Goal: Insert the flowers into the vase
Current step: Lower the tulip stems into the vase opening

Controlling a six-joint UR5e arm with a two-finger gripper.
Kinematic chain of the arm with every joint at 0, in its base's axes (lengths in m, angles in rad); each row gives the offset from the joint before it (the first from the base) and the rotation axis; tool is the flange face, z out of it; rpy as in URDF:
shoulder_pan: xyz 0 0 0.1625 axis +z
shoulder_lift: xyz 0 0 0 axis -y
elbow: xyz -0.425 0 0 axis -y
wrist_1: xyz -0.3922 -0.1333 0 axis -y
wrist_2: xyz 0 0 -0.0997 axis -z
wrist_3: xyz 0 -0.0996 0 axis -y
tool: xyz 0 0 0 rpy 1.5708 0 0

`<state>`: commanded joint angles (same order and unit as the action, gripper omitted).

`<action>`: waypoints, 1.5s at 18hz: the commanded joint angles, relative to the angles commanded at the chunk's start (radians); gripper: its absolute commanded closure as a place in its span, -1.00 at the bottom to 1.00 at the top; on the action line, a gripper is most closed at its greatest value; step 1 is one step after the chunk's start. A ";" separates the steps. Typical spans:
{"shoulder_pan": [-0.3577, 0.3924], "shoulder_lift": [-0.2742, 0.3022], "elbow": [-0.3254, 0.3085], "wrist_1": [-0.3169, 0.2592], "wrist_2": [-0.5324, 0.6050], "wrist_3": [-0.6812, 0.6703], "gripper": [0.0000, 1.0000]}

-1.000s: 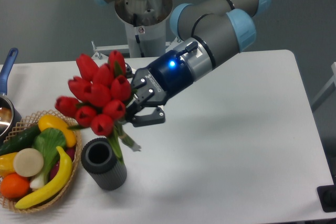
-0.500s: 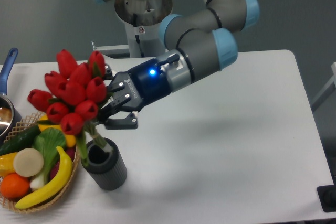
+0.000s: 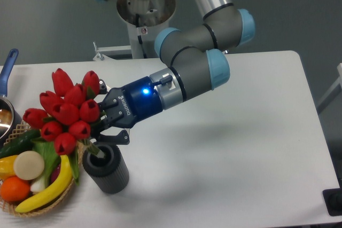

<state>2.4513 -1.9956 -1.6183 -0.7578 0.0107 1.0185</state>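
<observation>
Camera view from the front of the table (image 3: 230, 132), and the arm (image 3: 192, 70) is reaching down and to the left, blue light glowing on the wrist. Gripper (image 3: 104, 129) is still high, well above the vase (image 3: 106, 168), and its jaws are closed narrow on the green stems of the flowers (image 3: 67, 113). Red buds fan out to the left of the fingers, tilted that way, the bunch leaning over the edge of the basket (image 3: 59, 198). Stems run down from the jaws toward the round mouth of the vase; the lower ends hang above the rim, though how far above I cannot tell. One long green leaf hangs off the bunch on the left side of the vase, outside it, dropping between the vase and the basket.

Vase stands upright on the white table, dark grey, ribbed, right beside the basket and touching or nearly touching its wicker edge. Basket is packed with a banana (image 3: 51, 188), an orange (image 3: 13, 189), a cucumber (image 3: 18, 142) and a pale round slice (image 3: 28, 165). Far left, a pan (image 3: 6, 113) with a blue handle (image 3: 8, 62) sits at the table's edge, partly cut off.
</observation>
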 joint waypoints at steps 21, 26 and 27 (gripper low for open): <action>0.002 -0.097 -0.101 0.002 0.029 0.166 0.35; 0.002 -0.101 -0.115 0.002 0.063 0.178 0.32; 0.002 -0.101 -0.118 0.002 0.064 0.179 0.31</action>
<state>2.4528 -2.0970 -1.7364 -0.7563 0.0751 1.1980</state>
